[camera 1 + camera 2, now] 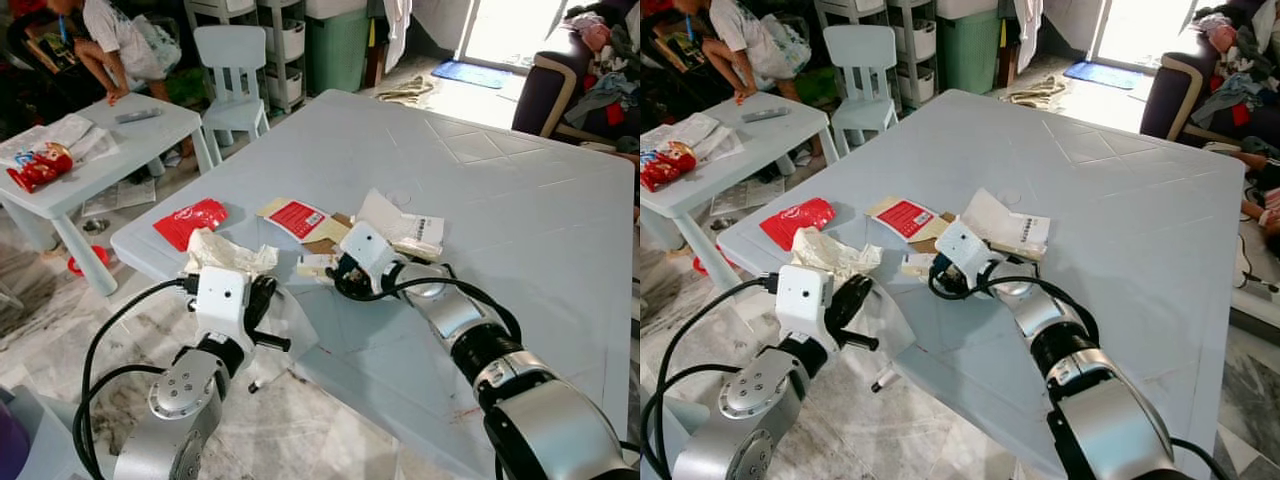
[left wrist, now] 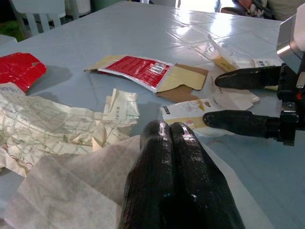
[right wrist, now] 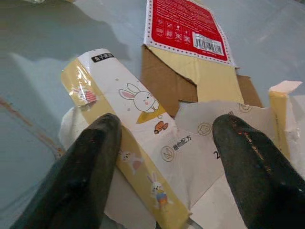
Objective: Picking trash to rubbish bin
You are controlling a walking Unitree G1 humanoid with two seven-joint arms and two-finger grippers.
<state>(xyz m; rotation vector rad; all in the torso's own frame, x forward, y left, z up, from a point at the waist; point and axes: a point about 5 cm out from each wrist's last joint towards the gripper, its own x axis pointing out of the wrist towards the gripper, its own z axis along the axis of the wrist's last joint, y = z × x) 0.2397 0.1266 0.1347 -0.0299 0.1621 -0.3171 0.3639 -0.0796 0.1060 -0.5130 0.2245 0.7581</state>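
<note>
The yellow-and-white rabbit-printed paper wrapper (image 3: 138, 138) lies flat on the pale blue bench (image 1: 520, 230), just left of centre in the head views, and my right hand (image 3: 164, 157) is spread wide over it, one finger on each side, not yet clenched. Beside it sit the red-labelled torn cardboard packet (image 1: 298, 218), a white printed carton piece (image 1: 405, 228), a crumpled cream paper sheet (image 1: 228, 255) and, further left, a red foil packet (image 1: 190, 220). My left hand (image 2: 177, 176) is clenched tight, its fingers pressed together over a white tissue sheet (image 2: 71, 191) at the bench's near left edge; whether it pinches the tissue I cannot tell. I judge the task barely begun: all the litter is on the bench. The green plastic bin (image 1: 335, 45) stands at upper centre, behind a white child's chair (image 1: 232, 75), so I judge I must go round the bench.
</note>
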